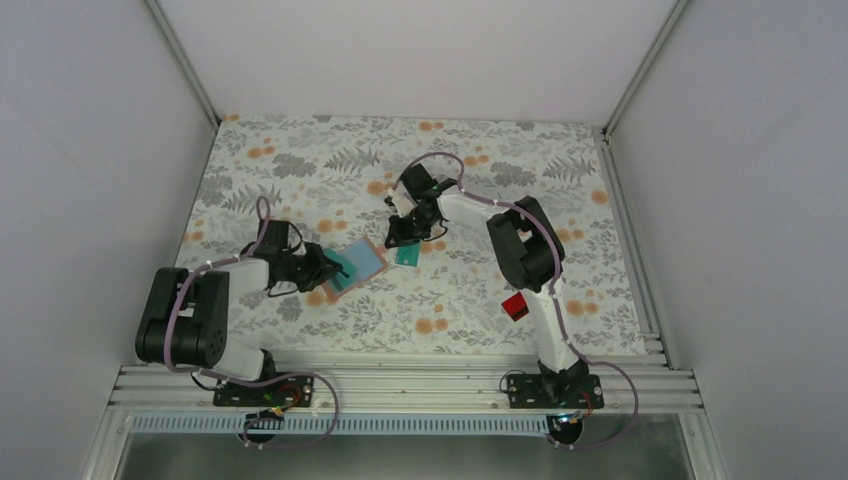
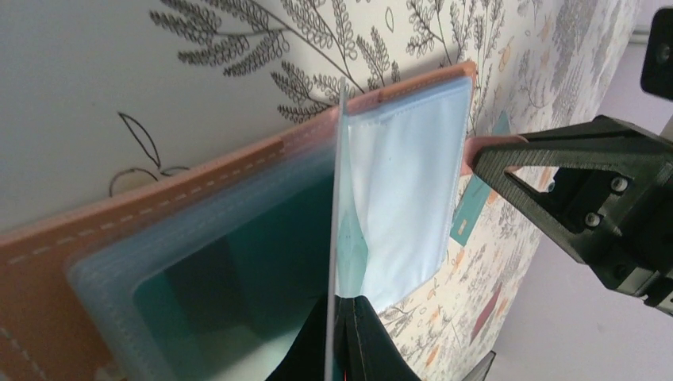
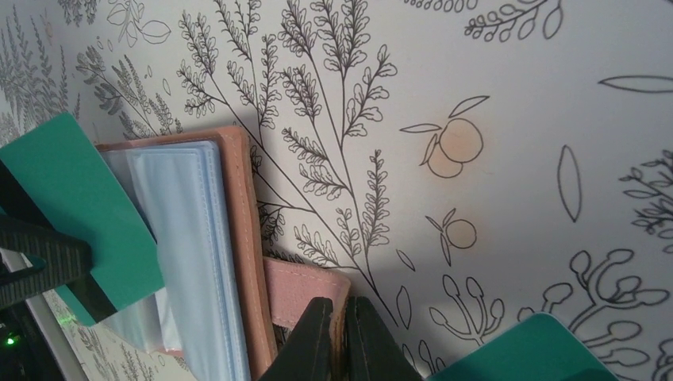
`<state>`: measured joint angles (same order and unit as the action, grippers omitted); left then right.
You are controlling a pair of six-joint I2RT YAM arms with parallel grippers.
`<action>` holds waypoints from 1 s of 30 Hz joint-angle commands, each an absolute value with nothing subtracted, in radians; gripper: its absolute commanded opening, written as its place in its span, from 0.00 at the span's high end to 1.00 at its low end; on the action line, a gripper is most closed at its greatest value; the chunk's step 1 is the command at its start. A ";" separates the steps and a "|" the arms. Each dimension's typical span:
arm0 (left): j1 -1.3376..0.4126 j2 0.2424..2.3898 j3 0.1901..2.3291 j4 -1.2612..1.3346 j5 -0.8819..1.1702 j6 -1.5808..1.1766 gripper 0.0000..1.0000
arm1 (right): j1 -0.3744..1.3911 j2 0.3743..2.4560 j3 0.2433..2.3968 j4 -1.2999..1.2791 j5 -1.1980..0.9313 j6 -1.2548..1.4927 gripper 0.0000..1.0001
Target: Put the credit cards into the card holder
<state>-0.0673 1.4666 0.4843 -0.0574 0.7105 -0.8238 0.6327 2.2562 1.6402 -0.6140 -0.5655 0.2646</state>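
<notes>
Near the middle of the overhead frame, one holder lies open on the patterned table, its tan cover down and its clear sleeves facing up. My left gripper comes at it from the left, jaws clamped on one teal card. In the left wrist view this card stands edge-on, a thin line running up the centre of the frame, its far end over the sleeves. Teal shows through the sleeves at lower left of that view; I cannot tell whether that is a card inside or only colour seen through the plastic.

My right gripper sits just right of the holder. Its two fingers are pressed together on the holder's pink tab, at the bottom centre of the right wrist view.

I count three cards for certain. Besides the one in my left gripper, a second teal card lies flat just right of the holder, below my right gripper in the overhead frame. One red card lies well apart at lower right, beside my right arm. I see no other colours of card.
</notes>
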 commanded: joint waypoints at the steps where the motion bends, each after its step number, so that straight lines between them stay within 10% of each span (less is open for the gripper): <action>1: -0.062 1.470 0.501 -0.037 0.611 -0.828 0.98 | 0.643 2.266 1.605 -0.689 -0.545 0.241 0.96; 30: -0.145 1.489 0.661 -0.198 0.445 -0.637 0.98 | 0.643 2.287 1.630 -0.695 -0.562 0.252 0.96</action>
<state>-0.1162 1.4513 0.6334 -0.1932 0.4759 -0.6811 0.6327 2.2562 1.6402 -0.6270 -0.5808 0.2581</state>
